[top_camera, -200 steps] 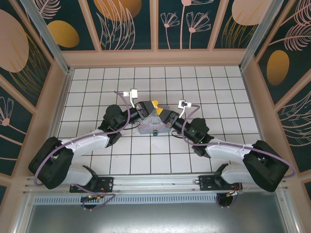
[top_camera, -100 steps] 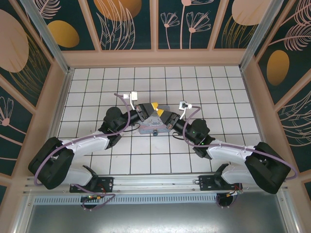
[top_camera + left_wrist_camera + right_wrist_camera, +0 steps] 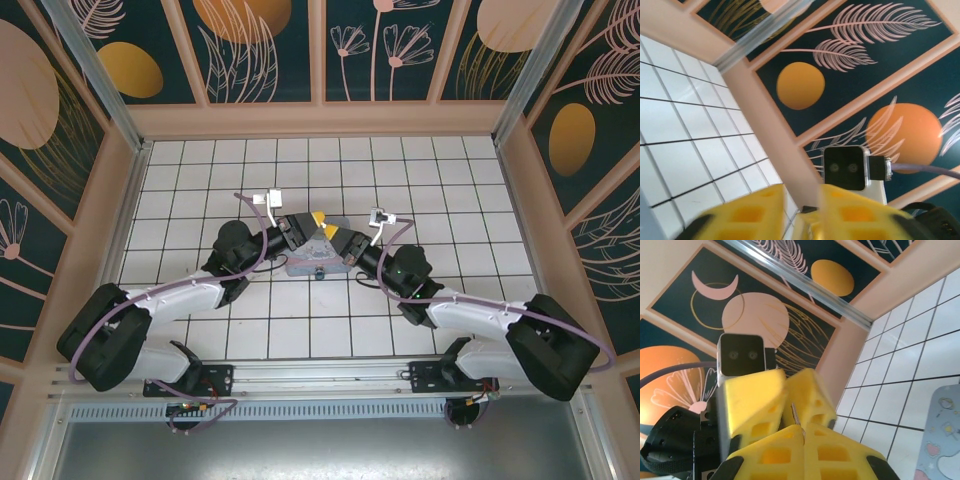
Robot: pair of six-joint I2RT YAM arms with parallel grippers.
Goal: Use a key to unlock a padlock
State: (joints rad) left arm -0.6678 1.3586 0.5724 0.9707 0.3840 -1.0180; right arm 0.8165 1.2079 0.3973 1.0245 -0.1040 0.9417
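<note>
Over the table's [image 3: 200, 180] centre, shut right fingers [image 3: 840, 455] are aiming the pinched key [image 3: 795, 416] lengthwise between slightly parted left fingers [image 3: 752, 395].

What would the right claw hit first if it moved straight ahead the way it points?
The left claw: the right claw points straight at its yellow fingers, which look almost touching just ahead, though depth is hard to judge.

Box [image 3: 318, 265] sits mid-way across the desk [image 3: 200, 180]. Left gripper [image 3: 317, 215] comes in from the left, right gripper [image 3: 329, 232] from the right. Tips meet above the box's far side, left tip just behind right. Key [image 3: 796, 419] sticks out between the right jaws.
</note>
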